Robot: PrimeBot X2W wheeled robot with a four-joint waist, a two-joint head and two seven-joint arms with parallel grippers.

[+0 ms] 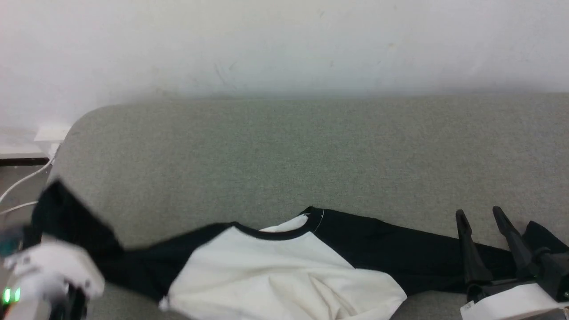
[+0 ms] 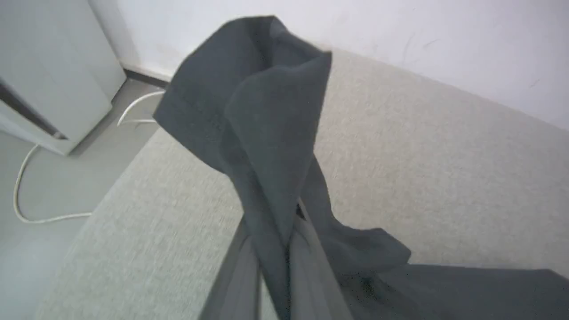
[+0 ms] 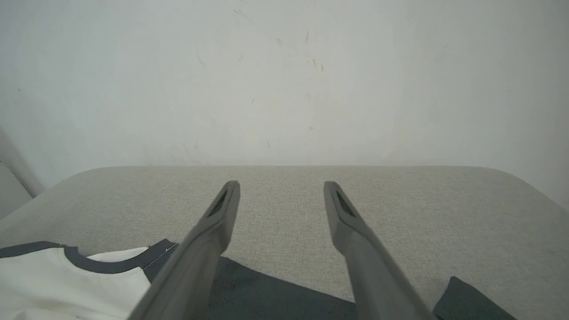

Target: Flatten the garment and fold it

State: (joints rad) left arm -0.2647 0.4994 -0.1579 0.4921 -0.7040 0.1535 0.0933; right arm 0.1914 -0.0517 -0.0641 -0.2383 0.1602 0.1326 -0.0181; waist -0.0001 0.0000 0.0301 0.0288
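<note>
The garment [image 1: 275,271] lies along the near edge of a grey-green cushion [image 1: 311,151], its white torso panel creased and the black neckline facing the wall. In the left wrist view my left gripper [image 2: 286,242] is shut on its left black sleeve [image 2: 262,111], and the cloth flares up above the fingertips. In the head view that sleeve [image 1: 66,218] rises at the far left over my blurred pale wrist. My right gripper [image 1: 482,214] stands open just above the right black sleeve [image 1: 400,253]. Nothing sits between its fingers [image 3: 222,213], with the sleeve [image 3: 266,298] beneath them.
A white wall [image 1: 284,44] rises right behind the cushion. The cushion's rounded left corner [image 1: 84,120] drops to a grey floor with a white cable [image 2: 26,209] and a pale cabinet [image 2: 49,80]. Bare cushion stretches between the garment and the wall.
</note>
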